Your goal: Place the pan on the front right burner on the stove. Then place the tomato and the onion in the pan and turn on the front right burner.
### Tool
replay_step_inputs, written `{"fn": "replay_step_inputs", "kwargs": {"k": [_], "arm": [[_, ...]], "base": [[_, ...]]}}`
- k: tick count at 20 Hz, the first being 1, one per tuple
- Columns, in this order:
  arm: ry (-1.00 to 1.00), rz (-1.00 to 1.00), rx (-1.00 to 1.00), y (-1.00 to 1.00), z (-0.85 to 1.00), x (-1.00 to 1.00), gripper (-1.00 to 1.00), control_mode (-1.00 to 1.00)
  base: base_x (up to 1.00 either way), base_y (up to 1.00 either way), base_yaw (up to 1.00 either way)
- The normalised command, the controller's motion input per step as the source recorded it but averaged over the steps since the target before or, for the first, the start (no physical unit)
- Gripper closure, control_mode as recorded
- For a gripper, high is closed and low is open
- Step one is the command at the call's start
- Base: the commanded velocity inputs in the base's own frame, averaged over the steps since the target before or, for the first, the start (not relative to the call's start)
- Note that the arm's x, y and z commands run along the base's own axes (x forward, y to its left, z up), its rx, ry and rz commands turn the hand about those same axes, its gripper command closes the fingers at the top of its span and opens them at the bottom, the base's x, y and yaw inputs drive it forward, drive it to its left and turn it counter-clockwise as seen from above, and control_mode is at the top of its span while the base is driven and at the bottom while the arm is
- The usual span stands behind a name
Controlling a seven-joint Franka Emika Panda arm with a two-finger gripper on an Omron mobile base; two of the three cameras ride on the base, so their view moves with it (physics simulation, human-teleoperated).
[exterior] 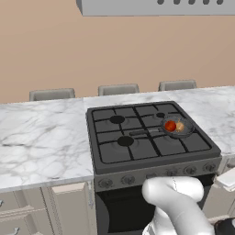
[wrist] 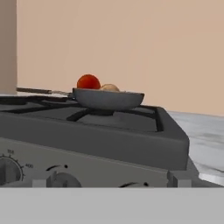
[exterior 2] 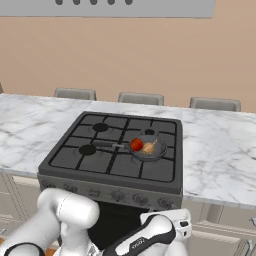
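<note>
The dark grey pan [exterior: 178, 128] [exterior 2: 148, 149] [wrist: 108, 99] sits on the grate at the right front of the black stove [exterior: 137, 151] [exterior 2: 75, 157], its long handle pointing left. The front right burner is hidden beneath it. Inside the pan lie the red-orange tomato [exterior: 170, 125] [exterior 2: 136, 145] [wrist: 88, 82] and, to its right, the tan onion [exterior: 180, 125] [exterior 2: 149, 147] [wrist: 109, 87]. My gripper [wrist: 109, 183] hangs low in front of the stove's right front corner, level with the knob panel. Its fingertips [wrist: 179, 178] stand wide apart and open, holding nothing.
A row of knobs [exterior: 190, 170] [exterior 2: 162, 202] [wrist: 8, 170] lines the grey front panel just ahead of my hand. Marble counter [exterior: 41, 142] [exterior 2: 220, 150] flanks the stove on both sides. Chair backs [exterior: 118, 89] stand behind the counter, and a hood [exterior: 156, 7] hangs above.
</note>
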Motion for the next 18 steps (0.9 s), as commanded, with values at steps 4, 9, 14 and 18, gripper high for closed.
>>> {"fn": "replay_step_inputs", "kwargs": {"k": [4, 9, 14, 18], "arm": [[0.0, -0.02, 0.0, -0.09, -0.22, 0.08, -1.0, -1.0], [-0.02, -0.03, 0.0, -0.04, -0.13, 0.13, -1.0, -1.0], [0.0, -0.03, 0.0, 0.0, -0.16, 0.23, -1.0, -1.0], [0.0, -0.03, 0.0, 0.0, -0.14, 0.19, -1.0, -1.0]], "base": [[0.0, 0.0, 0.0], [0.0, 0.0, 0.0], [0.0, 0.0, 0.0], [0.0, 0.0, 0.0]]}}
